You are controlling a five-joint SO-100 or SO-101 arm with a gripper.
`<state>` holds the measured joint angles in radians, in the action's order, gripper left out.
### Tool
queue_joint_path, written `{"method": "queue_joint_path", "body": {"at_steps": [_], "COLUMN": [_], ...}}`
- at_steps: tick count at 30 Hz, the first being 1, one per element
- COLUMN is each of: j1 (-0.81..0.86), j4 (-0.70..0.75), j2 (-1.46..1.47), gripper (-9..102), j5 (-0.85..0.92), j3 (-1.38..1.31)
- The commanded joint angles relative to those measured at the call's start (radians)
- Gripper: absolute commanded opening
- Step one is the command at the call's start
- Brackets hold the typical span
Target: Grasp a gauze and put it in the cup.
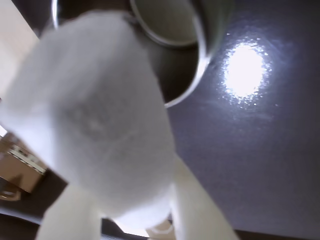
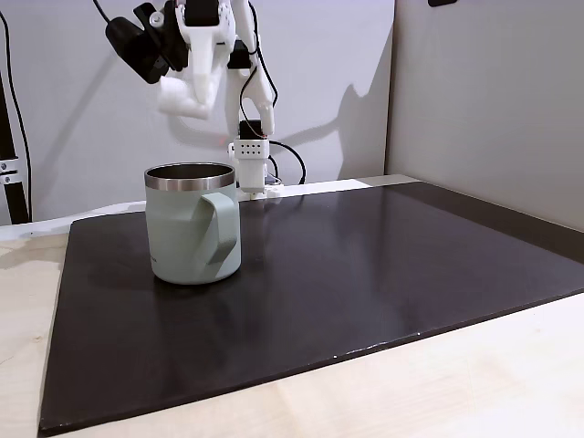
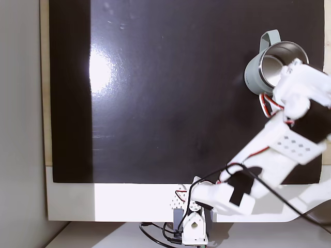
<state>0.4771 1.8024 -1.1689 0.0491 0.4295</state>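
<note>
The gauze, a soft white roll, sits blurred and very close in the wrist view, pinched between my white fingers that rise from the bottom edge. My gripper is shut on it. In a fixed view the gauze hangs in the gripper just above the cup, a sage-green mug with a steel rim, upright on the black mat. In the top-down fixed view the gripper overlaps the cup at its near rim. The cup's steel rim shows just beyond the gauze.
The black mat covers most of the pale wooden table. The arm's white base stands at the mat's far edge behind the cup, with cables trailing. A grey wall panel closes the right side. A lamp glare shines on the mat.
</note>
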Motion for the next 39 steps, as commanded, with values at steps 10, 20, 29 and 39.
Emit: {"method": "queue_joint_path", "body": {"at_steps": [10,20,29,39], "j1": [-0.048,0.011,0.031,0.028], "j4": [-0.005,-0.003,-0.003,-0.002], "j2": [0.216,0.255,0.259,0.241], "gripper": [0,0,21,36], "j5": [0.008,0.017,0.021,0.021], "j3": [-0.308,-0.288,-0.291,-0.288]}}
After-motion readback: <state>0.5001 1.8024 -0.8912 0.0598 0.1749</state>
